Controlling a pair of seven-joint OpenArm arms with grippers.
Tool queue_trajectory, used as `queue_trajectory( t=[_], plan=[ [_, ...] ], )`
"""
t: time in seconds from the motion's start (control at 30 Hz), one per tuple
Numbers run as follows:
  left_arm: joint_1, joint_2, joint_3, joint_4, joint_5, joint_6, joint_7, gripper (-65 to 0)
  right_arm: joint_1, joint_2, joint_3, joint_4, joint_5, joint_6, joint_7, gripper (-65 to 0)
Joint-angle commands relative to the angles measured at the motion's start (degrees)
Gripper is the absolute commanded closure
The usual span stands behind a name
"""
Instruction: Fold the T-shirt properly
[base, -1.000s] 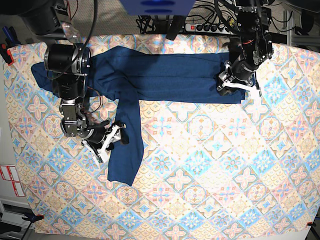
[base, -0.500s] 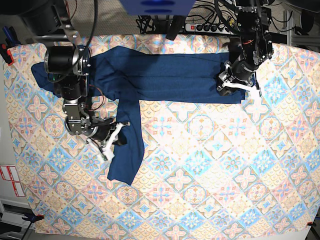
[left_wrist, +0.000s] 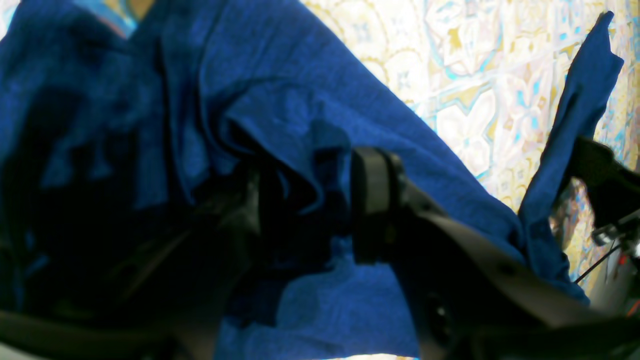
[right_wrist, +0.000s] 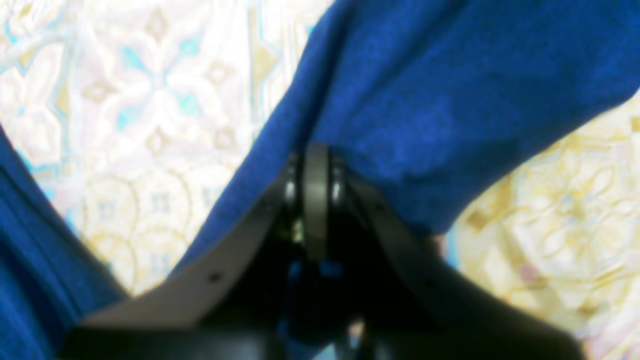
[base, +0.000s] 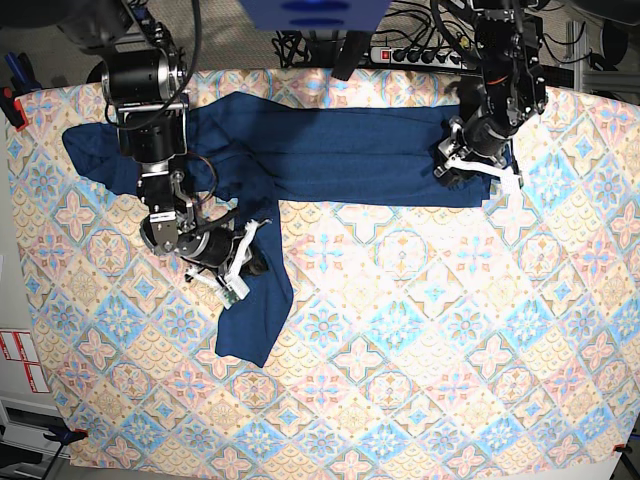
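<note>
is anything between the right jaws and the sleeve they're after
Nothing visible. The right gripper has its jaws pressed shut with the T-shirt sleeve fabric draped right at them, only tablecloth around.

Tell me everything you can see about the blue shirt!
The shirt is dark navy, plain and soft-looking, with long sleeves. Its body lies folded into a long band across the far side of the patterned tablecloth. One sleeve hangs down toward the near side, rumpled. The right gripper is shut on that sleeve's edge. The left gripper hovers part open above the cloth at the band's other end. The other sleeve pokes out past the right arm.
</note>
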Motion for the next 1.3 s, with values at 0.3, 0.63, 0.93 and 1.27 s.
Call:
queue_trajectory(
  t=[0.3, 0.63, 0.93, 1.27],
  plan=[
    [-0.21, -0.38, -0.16, 1.08, -0.71, -0.49, -0.52, -22.9, 6.49, 1.91, 12.67, -5.19, -3.44, 0.14, 1.10, -6.4],
    [-0.21, -0.38, -0.07, 1.08, -0.71, -0.49, -0.52, -22.9, 6.76, 2.00, 13.72, -10.82, -5.11, 0.14, 1.36, -32.0],
    [-0.30, -0.29, -0.16, 1.08, -0.71, -0.49, -0.52, -22.9, 6.76, 1.47, 13.63, -10.99, -4.84, 0.14, 1.36, -31.1],
    [-0.39, -0.11, 0.02, 1.08, -0.71, -0.49, -0.52, -22.9, 6.76, -1.08, 13.63, -10.90, -4.84, 0.14, 1.18, -31.1]
  ],
)
